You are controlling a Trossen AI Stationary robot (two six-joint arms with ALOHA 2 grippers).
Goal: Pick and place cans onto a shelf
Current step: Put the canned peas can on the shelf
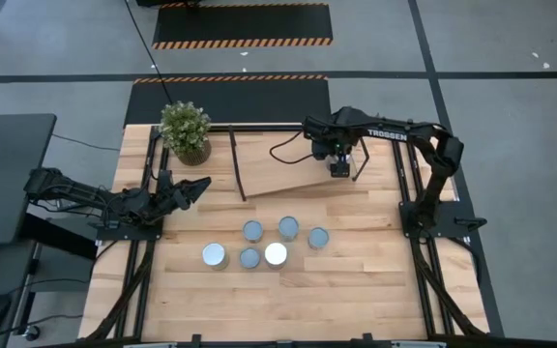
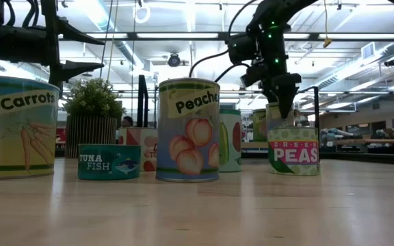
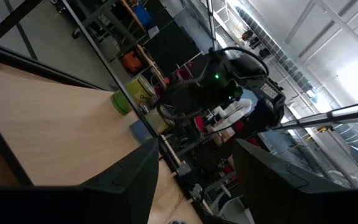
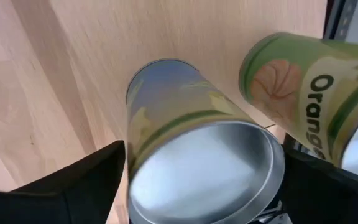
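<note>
Right gripper hangs over the far part of the shelf, and its wrist view shows a green-labelled can standing below the two dark fingers, which are open; the can reads as tilted relative to the camera there, with its silvery end toward the lens. Beside it in the same view sits an Oranges can, apparently already on the shelf board, so my reading is that the can below the fingers stands next to it in a row. Left gripper waits over the counter near the potted plant, fingers part open with nothing between them, pointed toward the shelf; it looks parked clear of the working arm. Six cans remain in a loose cluster on the counter in front of the shelf, well apart from either gripper. The low view puts names to some: Carrots, a flat Tuna Fish tin, Peaches, Green Peas. All stand upright, labels outward, with gaps that should let fingers straddle each one. Judgement: task is early, most of the cans still to go; the near risk is nudging the Oranges can with the open fingers.
</note>
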